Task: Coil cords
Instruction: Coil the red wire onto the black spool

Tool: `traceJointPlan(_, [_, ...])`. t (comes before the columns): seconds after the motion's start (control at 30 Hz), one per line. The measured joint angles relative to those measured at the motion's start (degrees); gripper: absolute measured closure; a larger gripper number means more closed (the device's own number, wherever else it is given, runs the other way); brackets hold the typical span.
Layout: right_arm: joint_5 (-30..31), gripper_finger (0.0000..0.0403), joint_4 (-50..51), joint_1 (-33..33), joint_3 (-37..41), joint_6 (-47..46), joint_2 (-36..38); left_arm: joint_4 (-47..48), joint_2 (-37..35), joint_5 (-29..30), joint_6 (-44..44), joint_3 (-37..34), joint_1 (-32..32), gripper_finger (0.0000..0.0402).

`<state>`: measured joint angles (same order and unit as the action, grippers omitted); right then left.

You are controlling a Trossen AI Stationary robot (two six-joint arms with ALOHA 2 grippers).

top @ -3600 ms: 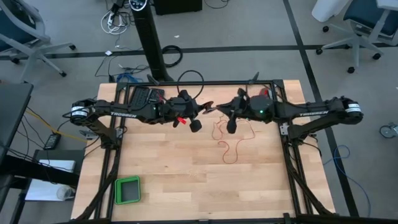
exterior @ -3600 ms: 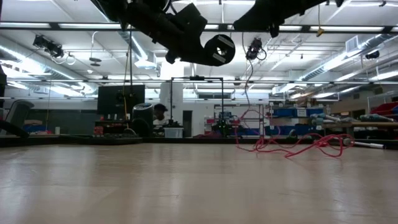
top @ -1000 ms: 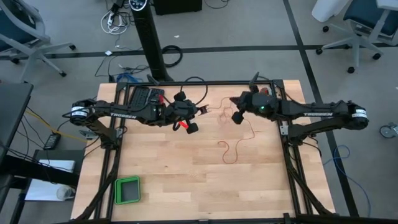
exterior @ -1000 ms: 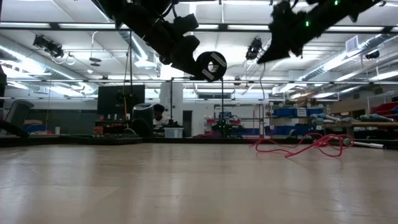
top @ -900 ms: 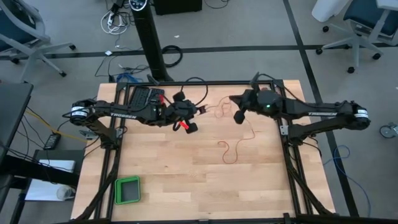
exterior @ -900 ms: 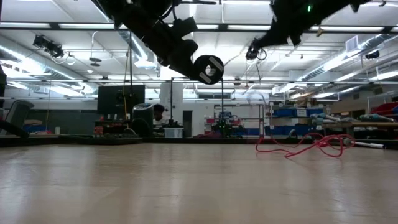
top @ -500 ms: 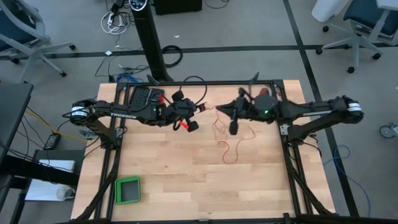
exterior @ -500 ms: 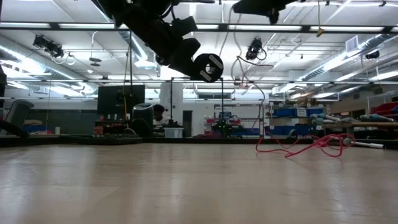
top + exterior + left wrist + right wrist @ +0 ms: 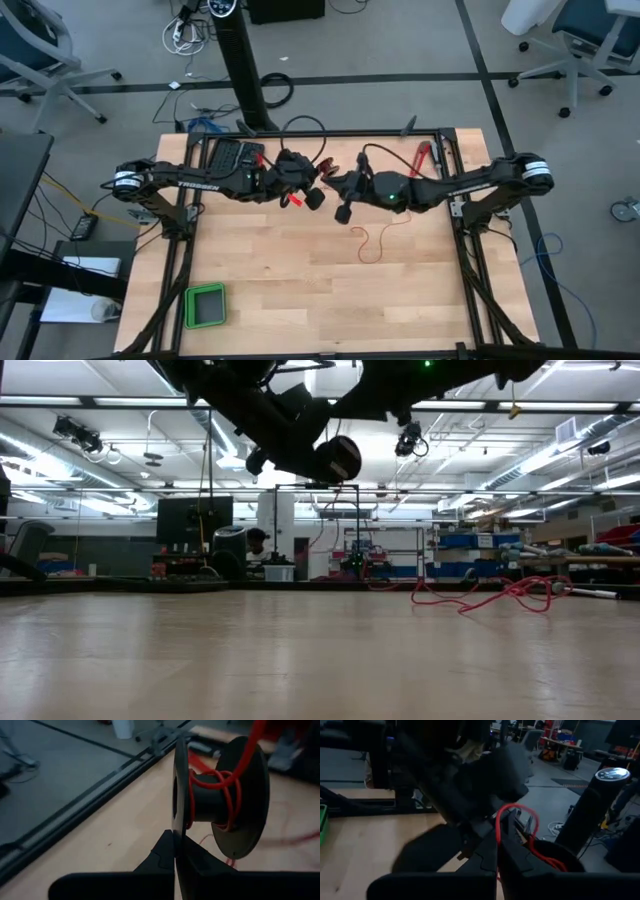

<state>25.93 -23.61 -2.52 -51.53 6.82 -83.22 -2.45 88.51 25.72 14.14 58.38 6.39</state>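
Note:
A black spool (image 9: pixel 220 795) with a few turns of the thin red cord (image 9: pixel 227 787) round its hub hangs above the table's far middle, and my left gripper (image 9: pixel 175 837) is shut on it. In the high view the spool (image 9: pixel 315 198) lies between the two arms. My right gripper (image 9: pixel 498 840) sits right beside it, shut on the cord (image 9: pixel 512 810). The cord's loose tail (image 9: pixel 377 240) lies in squiggles on the wooden table; it also shows in the low view (image 9: pixel 480 595). My left gripper pinches the rim of the spool's thin near flange (image 9: pixel 174 822) between its two fingers, which lie edge-on to the disc. The spool is lifted clear of the table with its axis about level. My right gripper pinches a single strand of the red cord (image 9: pixel 497 827) between its two fingers, coming about level from the table's right. The strand arches above the fingers and runs slack toward the spool (image 9: pixel 555 862).
A green tray (image 9: pixel 205 305) sits near the table's near left corner. A red-handled tool (image 9: pixel 421 157) lies at the far edge behind my right arm. Bare wood spreads over the near half of the table (image 9: pixel 300 300).
My right gripper has moved a little toward the table's left, up to the spool, and shut on the cord. My left gripper has stayed in place but rolled, turning the spool. The loose tail on the table has shortened.

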Motion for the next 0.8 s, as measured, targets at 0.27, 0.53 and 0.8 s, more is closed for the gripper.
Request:
traceJointPlan(0.27, [-0.42, 0.0402, 3.85, -1.08, 0.01, 0.27, -1.09, -5.38, -0.04, -1.97, 1.28, -0.01, 0.43, 0.0397])
traceJointPlan(0.53, [-0.37, 0.0402, 14.3, -1.6, 0.46, -5.5, -1.07, -11.91, -0.09, -9.8, 2.99, -0.01, 2.79, 0.0396])
traceJointPlan(0.8, [10.18, 0.0402, 29.57, -1.48, 0.55, -6.82, 1.31, -10.87, -0.13, -13.75, 3.05, -0.01, 3.1, 0.0396])
